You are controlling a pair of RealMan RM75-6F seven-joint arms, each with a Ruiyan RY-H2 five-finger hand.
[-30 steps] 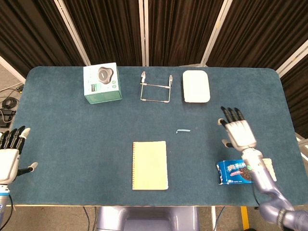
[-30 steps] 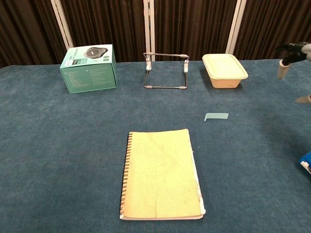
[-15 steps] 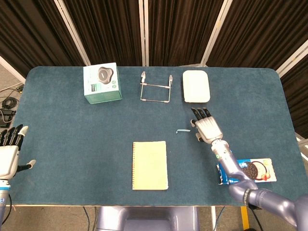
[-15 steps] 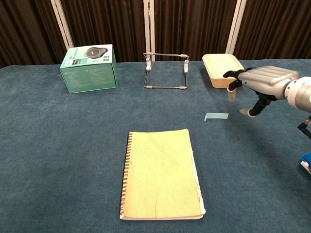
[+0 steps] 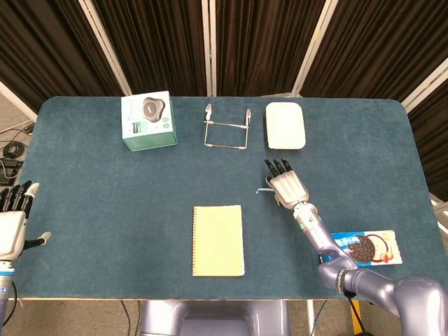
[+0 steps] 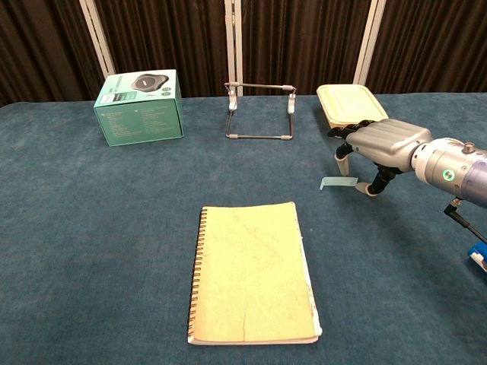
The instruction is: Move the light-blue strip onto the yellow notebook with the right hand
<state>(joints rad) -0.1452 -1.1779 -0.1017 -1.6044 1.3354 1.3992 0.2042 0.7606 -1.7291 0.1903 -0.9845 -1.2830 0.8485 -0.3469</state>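
The light-blue strip (image 6: 337,183) lies flat on the blue table, up and to the right of the yellow spiral notebook (image 6: 251,271) (image 5: 218,240). My right hand (image 6: 378,147) (image 5: 286,184) hovers palm down just over the strip's right end, fingers spread and holding nothing. In the head view most of the strip shows beside the hand. My left hand (image 5: 12,222) stays open at the table's left edge, far from both.
A teal box (image 5: 147,120) stands at the back left, a wire stand (image 5: 226,129) at the back middle, and a white lidded container (image 5: 285,125) behind my right hand. A cookie packet (image 5: 365,248) lies at the front right.
My right hand has swept left from the table's right side to above the strip and has lowered. The cookie packet's left end is now covered by my right arm. The strip has not moved.
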